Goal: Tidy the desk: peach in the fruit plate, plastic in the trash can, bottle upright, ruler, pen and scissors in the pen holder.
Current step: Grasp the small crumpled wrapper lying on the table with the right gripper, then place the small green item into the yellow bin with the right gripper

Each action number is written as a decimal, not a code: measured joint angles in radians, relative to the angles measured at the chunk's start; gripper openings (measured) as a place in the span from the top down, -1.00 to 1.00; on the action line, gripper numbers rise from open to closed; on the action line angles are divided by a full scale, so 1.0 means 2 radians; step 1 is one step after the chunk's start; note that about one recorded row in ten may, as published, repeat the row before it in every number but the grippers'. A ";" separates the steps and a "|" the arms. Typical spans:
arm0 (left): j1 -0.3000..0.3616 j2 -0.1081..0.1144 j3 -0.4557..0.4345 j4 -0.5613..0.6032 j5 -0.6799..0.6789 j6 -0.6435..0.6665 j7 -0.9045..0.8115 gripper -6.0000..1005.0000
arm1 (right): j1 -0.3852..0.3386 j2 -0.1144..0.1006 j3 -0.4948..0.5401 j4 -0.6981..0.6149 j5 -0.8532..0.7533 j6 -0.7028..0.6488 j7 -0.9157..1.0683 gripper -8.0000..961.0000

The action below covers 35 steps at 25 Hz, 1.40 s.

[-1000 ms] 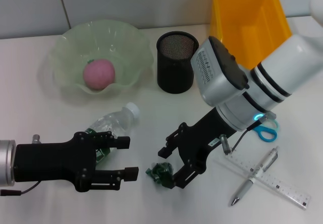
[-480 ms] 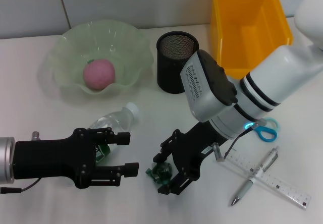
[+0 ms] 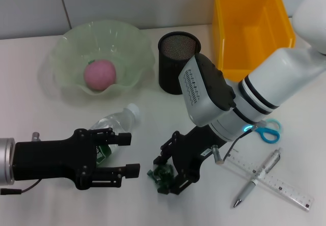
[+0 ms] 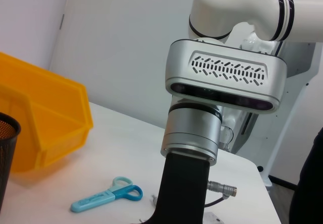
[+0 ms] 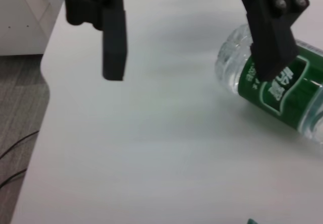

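A crumpled green plastic (image 3: 160,175) lies at the table's front centre, and my right gripper (image 3: 169,170) stands open with its black fingers on either side of it. The clear bottle (image 3: 115,125) with a green label (image 5: 280,88) lies on its side. My left gripper (image 3: 125,155) is open beside the bottle, one finger (image 5: 270,31) over the label. The pink peach (image 3: 100,75) sits in the green fruit plate (image 3: 69,43). Blue scissors (image 3: 268,132), a ruler (image 3: 279,184) and a silver pen (image 3: 256,180) lie at the front right. The black mesh pen holder (image 3: 178,63) stands beside the yellow trash can (image 3: 252,22).
The pen lies across the ruler. My right arm's silver wrist housing (image 3: 209,91) hangs just in front of the pen holder. In the left wrist view the scissors (image 4: 106,198) lie on the table beside the yellow trash can (image 4: 45,128).
My right gripper has moved left and slightly toward the front edge, bringing its fingers around the plastic. The left arm has barely moved.
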<state>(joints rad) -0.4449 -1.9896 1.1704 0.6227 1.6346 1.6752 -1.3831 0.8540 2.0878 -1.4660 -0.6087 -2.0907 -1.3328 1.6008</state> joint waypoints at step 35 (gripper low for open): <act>-0.009 -0.007 -0.012 0.000 -0.002 0.000 -0.002 -0.56 | -0.094 -0.008 0.267 -0.186 0.016 -0.066 0.027 0.53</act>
<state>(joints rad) -0.4637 -2.0038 1.1454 0.6227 1.6300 1.6751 -1.3881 0.6665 2.0721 -0.9325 -0.9816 -2.0581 -1.4653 1.6554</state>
